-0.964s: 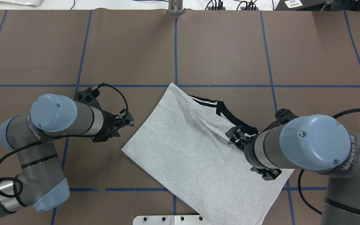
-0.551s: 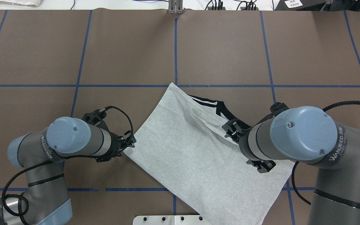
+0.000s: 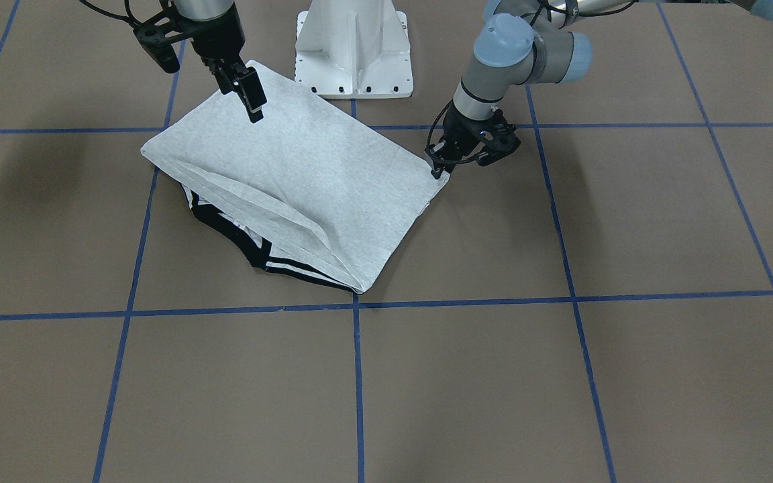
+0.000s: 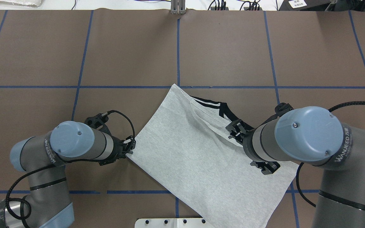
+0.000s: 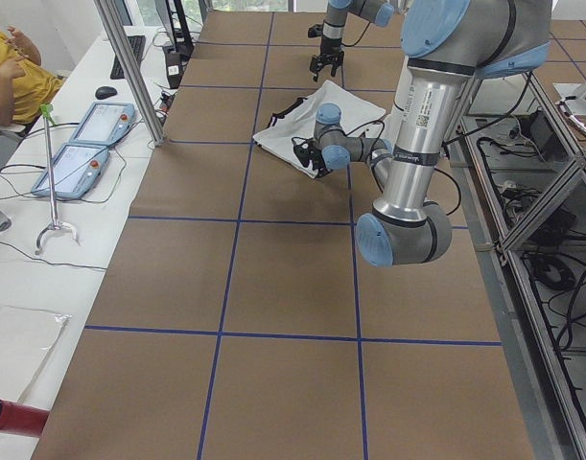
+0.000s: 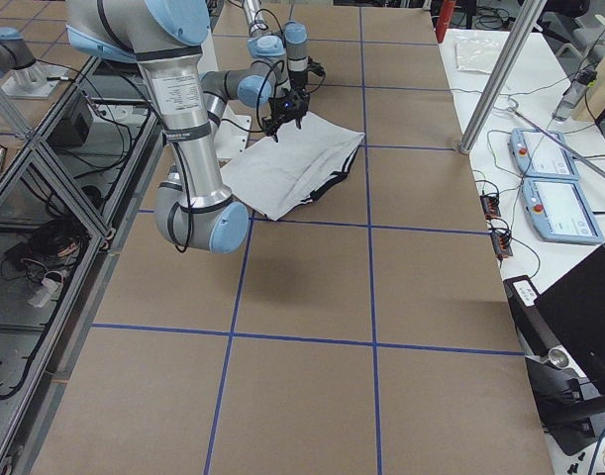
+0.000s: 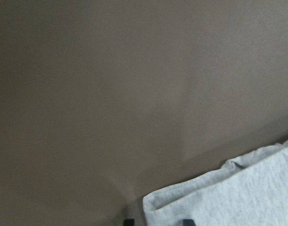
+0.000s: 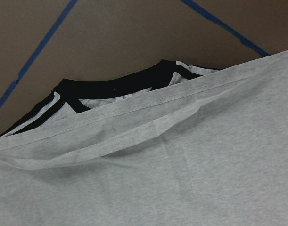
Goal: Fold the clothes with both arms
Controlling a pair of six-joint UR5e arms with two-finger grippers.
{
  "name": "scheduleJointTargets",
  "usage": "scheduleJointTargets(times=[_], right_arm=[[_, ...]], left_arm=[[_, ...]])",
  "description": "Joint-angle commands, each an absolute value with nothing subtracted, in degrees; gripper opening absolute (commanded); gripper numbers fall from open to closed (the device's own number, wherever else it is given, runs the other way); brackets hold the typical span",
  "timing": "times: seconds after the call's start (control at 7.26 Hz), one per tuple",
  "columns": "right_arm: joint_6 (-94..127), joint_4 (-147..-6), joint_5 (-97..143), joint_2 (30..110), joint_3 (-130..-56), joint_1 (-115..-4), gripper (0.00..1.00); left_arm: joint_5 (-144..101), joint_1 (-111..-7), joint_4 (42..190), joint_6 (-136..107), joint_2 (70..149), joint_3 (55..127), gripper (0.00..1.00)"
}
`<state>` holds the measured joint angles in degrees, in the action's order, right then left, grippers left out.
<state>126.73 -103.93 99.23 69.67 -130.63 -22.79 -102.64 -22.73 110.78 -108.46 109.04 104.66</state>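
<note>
Brown bench [image 3: 561,376] | folded T-shirt [image 3: 306,168] flat near robot-side edge | left claw [image 3: 439,169] released, straddling its corner | right claw [image 3: 247,95] released, over it

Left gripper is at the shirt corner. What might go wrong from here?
1. The left gripper straddles only the very tip of the T-shirt corner, where layers are stacked. Closing there may catch just the top layer, or slip off.
2. A loose ridge runs across the top layer near the black collar. Folding over it would likely press in a crease.
</note>
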Motion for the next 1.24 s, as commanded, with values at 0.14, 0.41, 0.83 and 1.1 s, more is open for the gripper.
scheduleJointTargets(times=[0.14,0.41,0.83,1.1], right_arm=[[126.83,-104.06,99.23,69.70,-130.87,-22.85,1.00],[127.00,-104.06,99.32,69.70,-130.96,-22.76,1.00],[127.35,-104.06,99.32,69.61,-130.87,-22.59,1.00],[127.27,-104.06,99.23,69.17,-130.52,-22.24,1.00]], left_arm=[[-102.48,-28.37,109.95,-99.09,109.42,103.63,0.00],[-102.48,-34.50,110.82,-90.92,112.39,100.13,0.00],[-102.74,-44.71,119.73,-84.74,125.21,80.15,0.00],[-102.74,-47.80,128.99,-83.59,134.94,62.76,0.00]])
